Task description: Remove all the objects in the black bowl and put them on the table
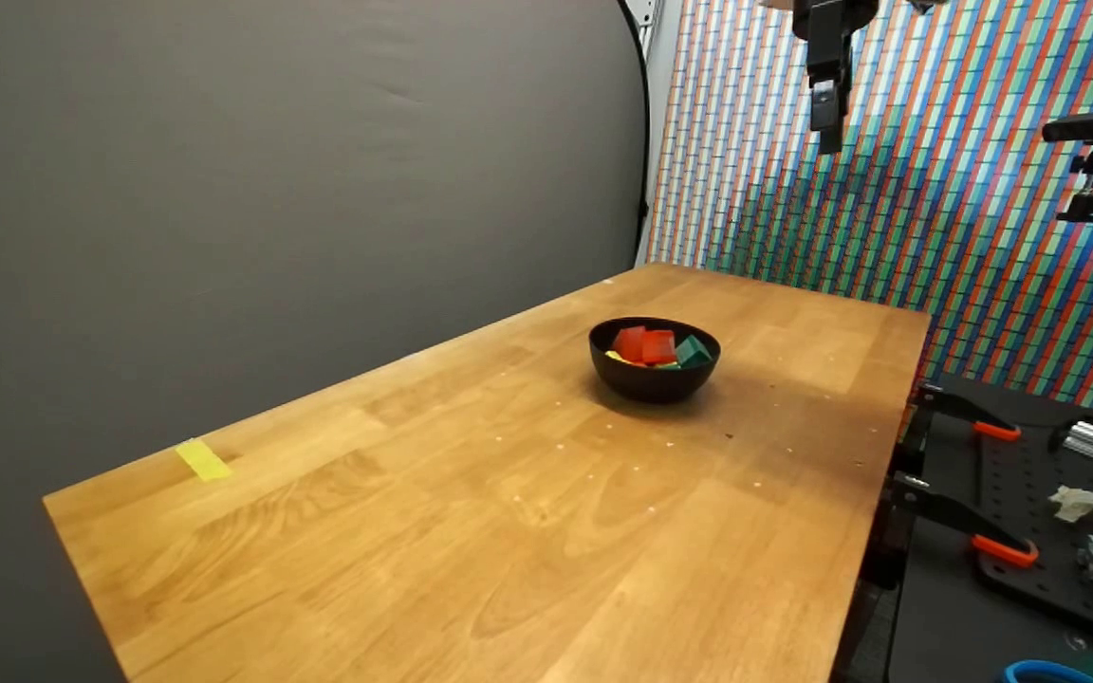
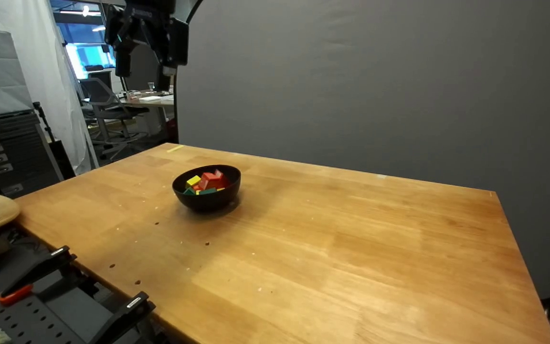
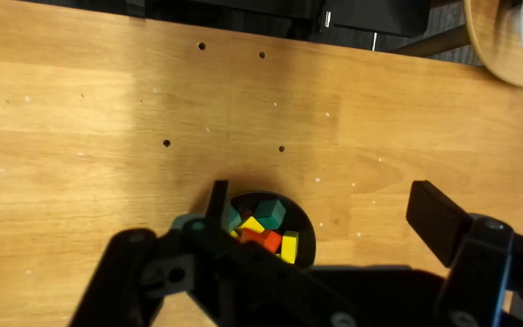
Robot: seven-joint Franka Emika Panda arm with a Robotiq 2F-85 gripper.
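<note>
the gripper (image 2: 142, 79) is held raised and pointed downward, its two black fingers (image 3: 438, 222) being spread wide apart.

Grey backdrop (image 1: 319, 190), multicoloured striped wall (image 1: 973, 256), yellow strip (image 1: 203, 459), white curtain (image 2: 41, 62), office chair (image 2: 98, 91)

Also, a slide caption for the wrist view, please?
Open jaws over the table; red, yellow, green blocks in the black bowl.

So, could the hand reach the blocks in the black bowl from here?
Probably yes: nothing covers the blocks in the black bowl, and the open hand hangs higher, though it may need to shift sideways and descend.
</note>
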